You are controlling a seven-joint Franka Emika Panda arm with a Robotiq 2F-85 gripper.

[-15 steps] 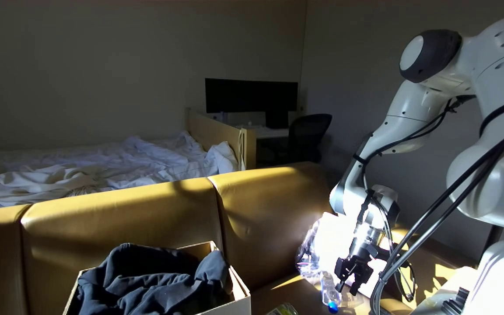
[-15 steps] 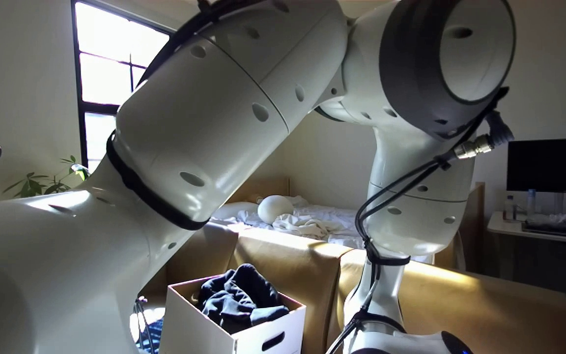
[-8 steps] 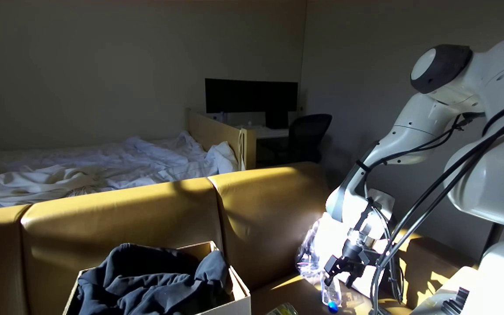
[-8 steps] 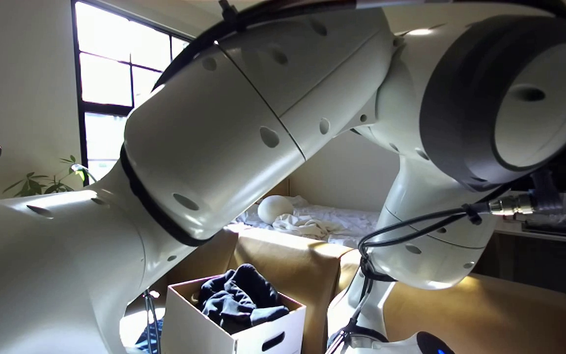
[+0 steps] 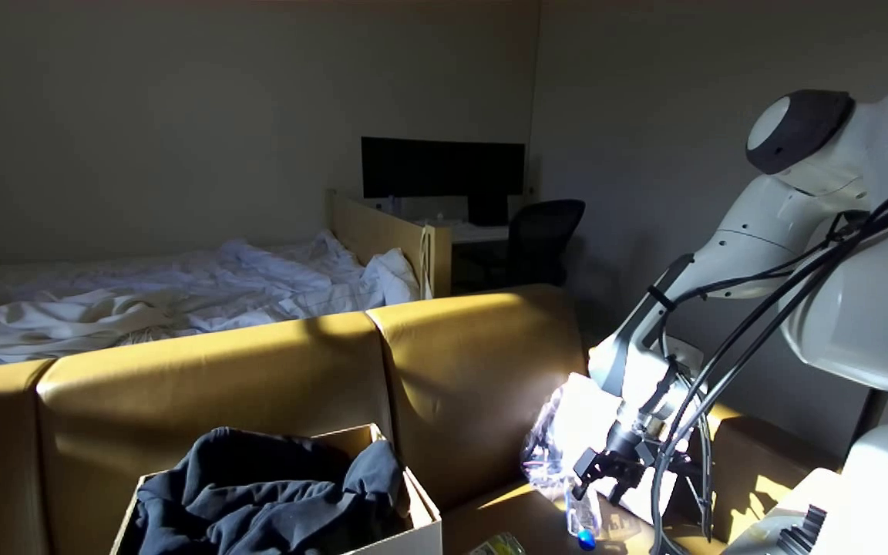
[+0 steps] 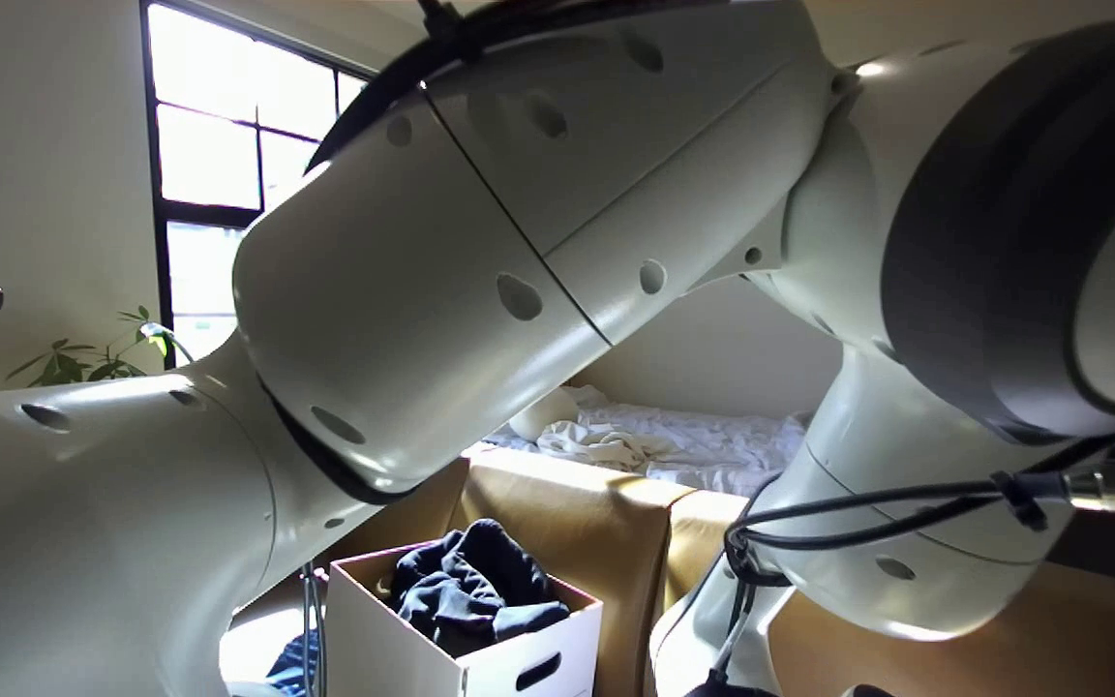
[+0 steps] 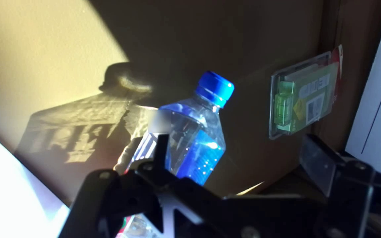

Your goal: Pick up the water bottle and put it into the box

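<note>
In an exterior view, arm point(image 5: 752, 239) is bent over the sofa point(image 5: 482, 354) w/ gripper point(image 5: 600, 495) low over the seat point(image 5: 507, 512). Water bottle point(image 5: 584, 518) lies on its side on the seat, blue cap point(image 5: 586, 539) twd camera; gripper overlaps its far end, touching or not can't tell. Plastic-wrapped bundle point(image 5: 543, 447) just behind it, pt. lost in glare. Box point(image 5: 417, 533) stands well apart from bottle, w/ dark cloth point(image 5: 259, 501) heaped above its rim. Green pkg point(image 5: 499, 546) btwn box & bottle, cut off by frame edge. Bkgd: bed point(image 5: 382, 233) w/ rumpled white sheets, monitor point(image 5: 428, 167), dark chair point(image 5: 548, 231).

In an exterior view, arm fills most of frame. Box sits in front of sofa back, cloth bunched in it, hand slot point(image 6: 538, 671) in near side. Window point(image 6: 204, 116) & plant point(image 6: 64, 368) in bkgd, pt. hidden by arm.

In wrist view, gripper is wide, fingers point(image 7: 161, 153) well apart. Bottle's cap & shoulder show in the gap; lower body pt. hidden by one finger, contact can't tell. Other finger well apart from bottle. Bottle casts shadow point(image 7: 64, 132) w/ bright streaks on seat. Green pkg is a clear blister pack w/ small green vial point(image 7: 283, 109), near bottle. White panel point(image 7: 380, 92) w/ dark lines at one frame edge, bright white surface point(image 7: 5, 198) at opp. edge.
</note>
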